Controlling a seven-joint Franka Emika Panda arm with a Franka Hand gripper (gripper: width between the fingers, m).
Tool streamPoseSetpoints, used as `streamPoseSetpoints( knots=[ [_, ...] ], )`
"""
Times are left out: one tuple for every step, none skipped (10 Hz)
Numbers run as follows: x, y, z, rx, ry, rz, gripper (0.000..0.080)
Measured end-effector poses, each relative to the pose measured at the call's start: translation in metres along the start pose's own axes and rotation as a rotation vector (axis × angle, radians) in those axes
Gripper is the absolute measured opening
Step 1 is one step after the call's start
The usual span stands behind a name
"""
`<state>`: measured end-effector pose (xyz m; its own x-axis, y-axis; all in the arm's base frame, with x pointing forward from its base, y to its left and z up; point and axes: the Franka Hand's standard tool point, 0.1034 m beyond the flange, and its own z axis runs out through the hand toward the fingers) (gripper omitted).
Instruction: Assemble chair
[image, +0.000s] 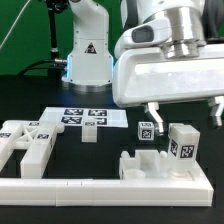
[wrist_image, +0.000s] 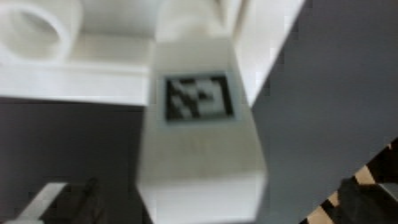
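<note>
The chair's matte-white parts lie along the table's front. An upright square post (image: 183, 143) with a black-and-white tag stands on a blocky part (image: 150, 166) at the exterior view's right. My gripper (image: 185, 112) hangs just above that post, open, with one finger on each side and clear of it. In the wrist view the tagged post (wrist_image: 196, 110) fills the middle and runs between the dark fingers (wrist_image: 64, 200), with a gap at each side. A small tagged cube (image: 145, 127) sits beside the near finger. More chair pieces (image: 28, 145) lie at the exterior view's left.
The long white L-shaped rail (image: 90, 187) runs along the front edge. The marker board (image: 85, 114) lies flat mid-table, with a short white post (image: 90, 131) standing by it. The robot's base (image: 88, 50) rises at the back.
</note>
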<state>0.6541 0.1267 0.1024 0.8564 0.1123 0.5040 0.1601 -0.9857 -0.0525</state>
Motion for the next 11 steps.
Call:
streamPoseSetpoints(
  knots=[
    [-0.003,0.002,0.005,0.003,-0.043,0.004,0.0649],
    [-0.005,0.001,0.008,0.016,-0.18,0.012,0.0649],
    [-0.001,0.003,0.008,0.021,-0.232,0.014,0.0649],
    [-0.006,0.008,0.011,0.022,-0.286,0.017,0.0649],
    [-0.012,0.011,0.011,0.029,-0.385,0.023,0.0649],
    [-0.011,0.013,0.012,0.034,-0.441,0.025,0.0649],
    [-0.012,0.016,0.015,0.037,-0.473,0.03,0.0649],
    [-0.017,0.013,0.013,0.037,-0.526,0.057,0.0649],
    [-0.014,0.014,0.014,0.034,-0.511,0.063,0.052],
    [-0.014,0.014,0.014,0.035,-0.511,0.062,0.0382],
    [-0.014,0.013,0.014,0.03,-0.511,0.084,0.0382]
  ],
)
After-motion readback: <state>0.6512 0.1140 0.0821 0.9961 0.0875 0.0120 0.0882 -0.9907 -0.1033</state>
